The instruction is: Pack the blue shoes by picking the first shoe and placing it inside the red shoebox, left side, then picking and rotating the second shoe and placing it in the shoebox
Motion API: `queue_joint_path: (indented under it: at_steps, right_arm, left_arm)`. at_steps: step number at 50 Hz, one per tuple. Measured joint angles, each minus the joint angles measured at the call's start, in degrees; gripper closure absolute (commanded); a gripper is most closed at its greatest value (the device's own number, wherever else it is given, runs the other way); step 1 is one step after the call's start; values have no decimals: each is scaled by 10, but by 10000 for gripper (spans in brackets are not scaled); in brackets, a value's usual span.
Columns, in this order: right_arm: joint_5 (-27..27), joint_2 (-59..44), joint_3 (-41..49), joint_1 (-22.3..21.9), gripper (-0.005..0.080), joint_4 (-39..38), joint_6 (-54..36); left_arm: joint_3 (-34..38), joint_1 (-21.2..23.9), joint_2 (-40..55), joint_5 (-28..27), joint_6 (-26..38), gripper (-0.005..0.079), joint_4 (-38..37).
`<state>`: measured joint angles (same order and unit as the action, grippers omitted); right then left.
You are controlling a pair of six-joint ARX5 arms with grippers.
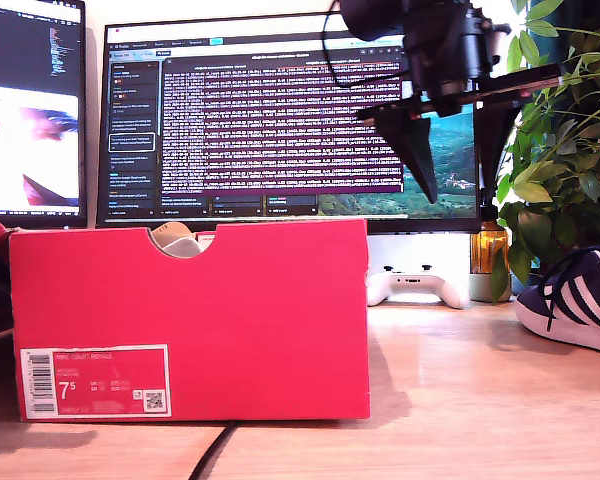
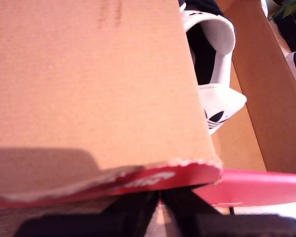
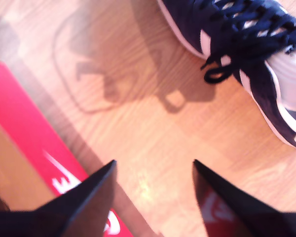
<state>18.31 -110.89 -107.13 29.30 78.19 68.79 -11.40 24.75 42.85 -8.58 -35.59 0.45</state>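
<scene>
Red cardboard filled the front of the exterior view: the shoebox (image 1: pixel 190 320) stood on the wooden bench (image 1: pixel 460 400), its white size label low toward that view's left and a half-round notch cut in its top edge. Through the notch a pale rounded shape showed, too partial to name from that angle.

By my reading the task stood about halfway. One blue shoe (image 2: pixel 212 64) already lay inside the box, its white heel tab with the dark trefoil turned toward my first wrist camera and brown cardboard walls on either side of it. The second shoe (image 1: pixel 575 300) still sat on the bench at the exterior view's right, well apart from the box, laces up and white stripes showing. Picking it, turning it and setting it beside its mate was left to do.

My first pincer (image 2: pixel 160 200) sat low at the box's torn flap edge; its dark jaws nearly met, but the flap hid enough that I cannot tell whether they were clenched on the cardboard or merely closed near it. My second pincer (image 3: pixel 155 197) hung released, jaws spread over bare wood, with the box's red rim to one side and the laced shoe (image 3: pixel 246 54) ahead, nothing between its tips.
</scene>
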Motion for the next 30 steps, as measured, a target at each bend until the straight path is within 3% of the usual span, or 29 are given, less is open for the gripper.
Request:
queue_joint_path:
  at_steps: [14,30]
  right_arm:
    - [19,35,13,-33,211,-2,-9]
    - [32,177,142,-76,217,1,64]
  left_arm:
    - [0,0,0,0,0,762,0]
    - [0,0,0,0,0,762,0]
